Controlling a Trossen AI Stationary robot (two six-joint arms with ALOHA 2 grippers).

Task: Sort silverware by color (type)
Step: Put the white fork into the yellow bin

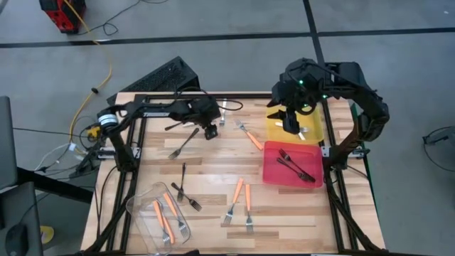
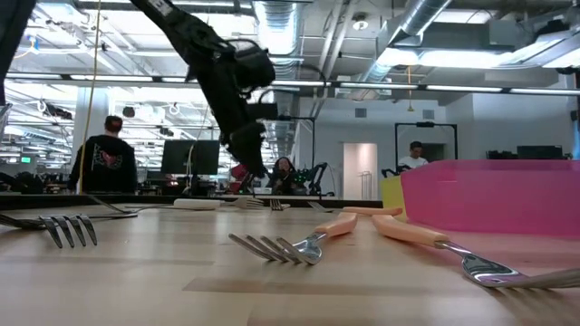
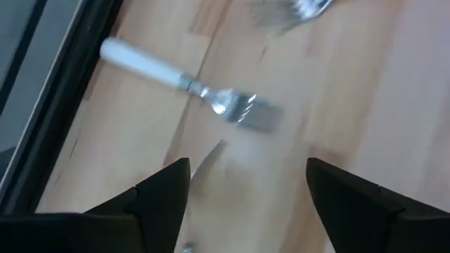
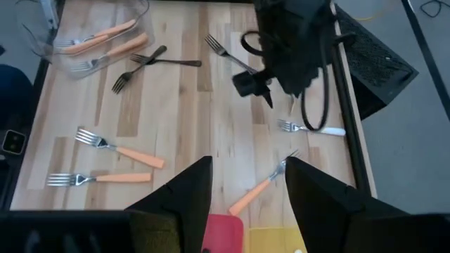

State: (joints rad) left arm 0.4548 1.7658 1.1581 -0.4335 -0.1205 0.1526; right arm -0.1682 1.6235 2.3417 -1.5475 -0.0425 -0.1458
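A wooden surface (image 1: 213,160) seen from above carries scattered forks, two flat trays and a clear tub. The left arm reaches along the far edge; the left gripper (image 1: 210,131) hangs just above the wood, and its wrist view shows its jaws spread wide over a white-handled fork (image 3: 179,79). The right arm bends over the far right corner; the right gripper (image 1: 291,122) hovers over the yellow tray (image 1: 313,132), and its wrist view shows its jaws parted with nothing between them.

The overhead view shows the red tray (image 1: 270,167), which touches the yellow one on its near side and holds two black forks (image 1: 295,165). The clear tub (image 1: 142,220) at the near left corner holds two orange-handled forks (image 1: 165,213). Three more orange-handled forks lie loose: two (image 1: 242,200) near the front middle and one (image 1: 249,135) just beside the trays. Four black forks (image 1: 183,183) lie on the bare wood left of centre.

The table-level view shows the red tray only as a pink wall, with orange handles in front and people in the room beyond. In the overhead view the arms hide part of the far edge; something pale lies on the yellow tray, too small to make out.
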